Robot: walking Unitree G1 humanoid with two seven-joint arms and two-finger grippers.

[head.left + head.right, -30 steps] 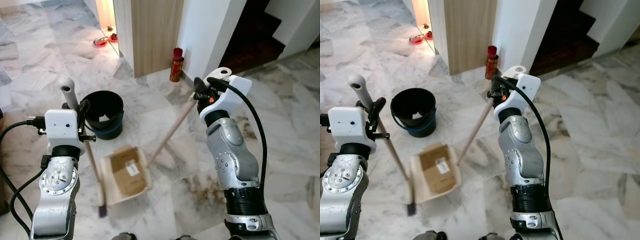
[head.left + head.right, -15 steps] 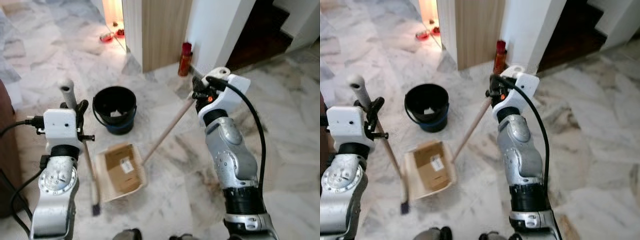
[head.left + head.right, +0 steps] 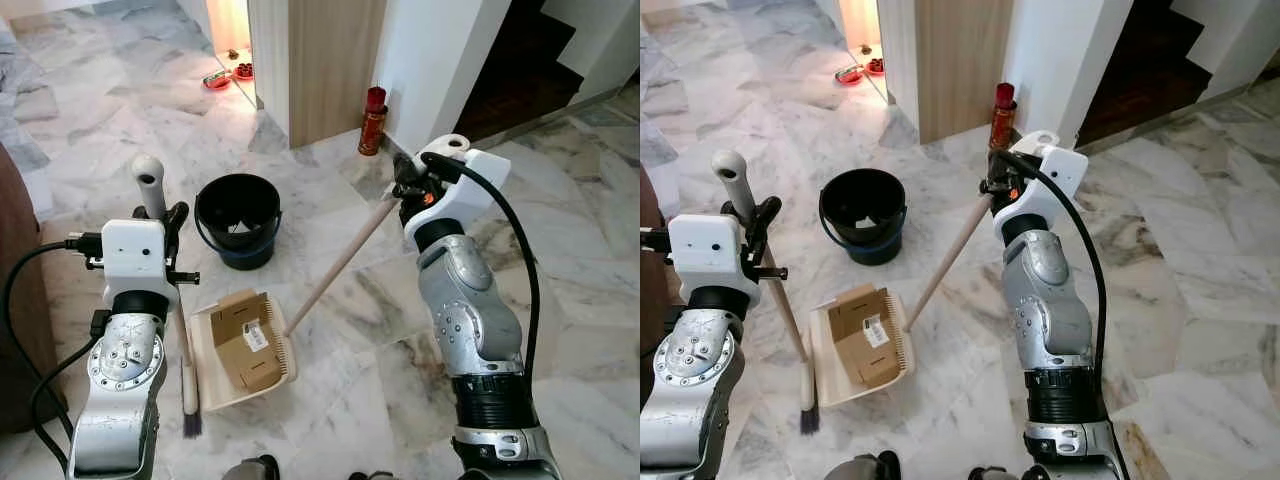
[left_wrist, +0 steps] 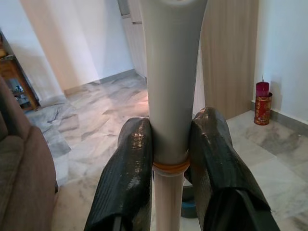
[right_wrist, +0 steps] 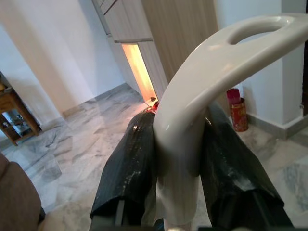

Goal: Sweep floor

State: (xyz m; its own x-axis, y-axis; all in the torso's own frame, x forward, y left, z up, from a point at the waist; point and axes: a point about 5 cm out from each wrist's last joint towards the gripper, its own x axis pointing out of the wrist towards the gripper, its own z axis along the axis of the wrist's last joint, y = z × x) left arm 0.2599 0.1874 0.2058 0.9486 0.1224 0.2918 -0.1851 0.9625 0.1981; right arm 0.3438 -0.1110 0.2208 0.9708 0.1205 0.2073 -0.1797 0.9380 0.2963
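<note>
Left eye view shows the left gripper [image 3: 160, 215] clamped on the broom [image 3: 178, 330], bristles on the floor just left of the dustpan [image 3: 243, 345] holding cardboard, whose long handle slants up-right into the right gripper's [image 3: 408, 188] closed fingers.

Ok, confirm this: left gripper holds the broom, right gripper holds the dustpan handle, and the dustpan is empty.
Not empty. In the left eye view the dustpan holds a flattened cardboard piece. The rest stands: left gripper on the broom, right gripper on the dustpan handle.
</note>
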